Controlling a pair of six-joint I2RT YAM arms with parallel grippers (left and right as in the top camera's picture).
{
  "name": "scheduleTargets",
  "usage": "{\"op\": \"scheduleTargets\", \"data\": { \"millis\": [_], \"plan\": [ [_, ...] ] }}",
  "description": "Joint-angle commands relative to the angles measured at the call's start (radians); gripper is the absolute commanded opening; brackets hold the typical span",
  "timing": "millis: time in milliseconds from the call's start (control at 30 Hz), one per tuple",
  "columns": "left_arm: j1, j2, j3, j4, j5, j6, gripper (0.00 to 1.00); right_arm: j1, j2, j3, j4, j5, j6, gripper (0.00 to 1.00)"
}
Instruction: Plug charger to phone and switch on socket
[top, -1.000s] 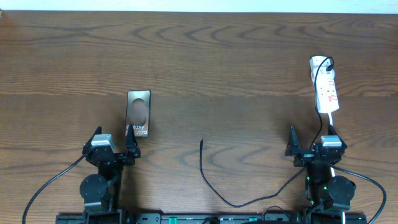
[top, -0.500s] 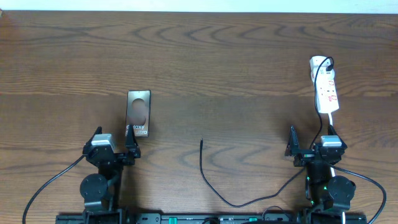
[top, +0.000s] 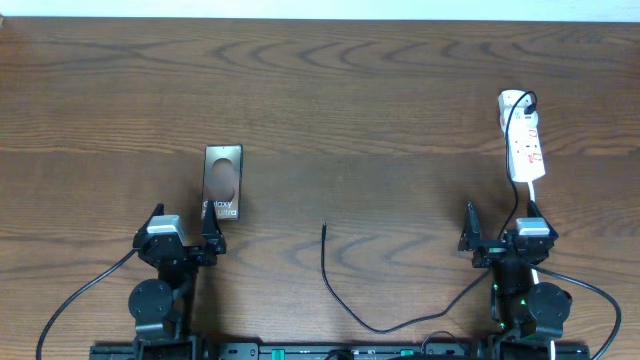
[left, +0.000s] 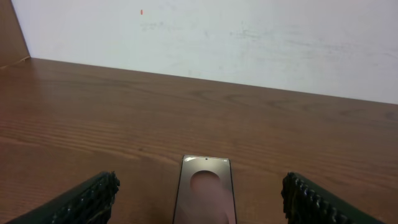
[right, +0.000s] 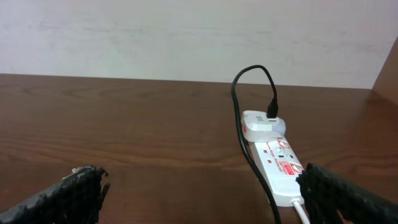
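Both claws sit wide open at the near edge of the desk (top: 350, 100), and neither one holds or touches anything. The left claw (top: 183, 224) has the phone (top: 222, 182) lying flat just ahead of it, and in the wrist view it sits between the two fingers (left: 87, 198). The right claw (top: 500, 226) faces the socket (top: 524, 145), which lies further out toward the far right. The charger (top: 335, 290) is already plugged in at the socket's far end. Its cable runs back past the right claw, then loops along the near edge. The loose tip rests on bare wood mid-desk, well apart from the phone.
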Motion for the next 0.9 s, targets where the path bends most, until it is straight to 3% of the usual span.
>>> {"op": "scheduleTargets", "data": {
  "millis": [0, 500, 867],
  "plan": [
    [0.005, 0.003, -0.013, -0.037, 0.017, 0.017, 0.86, 0.001, 0.002, -0.001, -0.005, 0.012, 0.013, 0.99],
    [0.005, 0.036, 0.151, -0.040, 0.017, 0.018, 0.86, 0.001, 0.002, -0.001, -0.005, 0.012, 0.013, 0.99],
    [0.005, 0.421, 0.459, -0.068, 0.017, 0.018, 0.86, 0.001, 0.002, -0.001, -0.005, 0.012, 0.013, 0.99]
  ]
}}
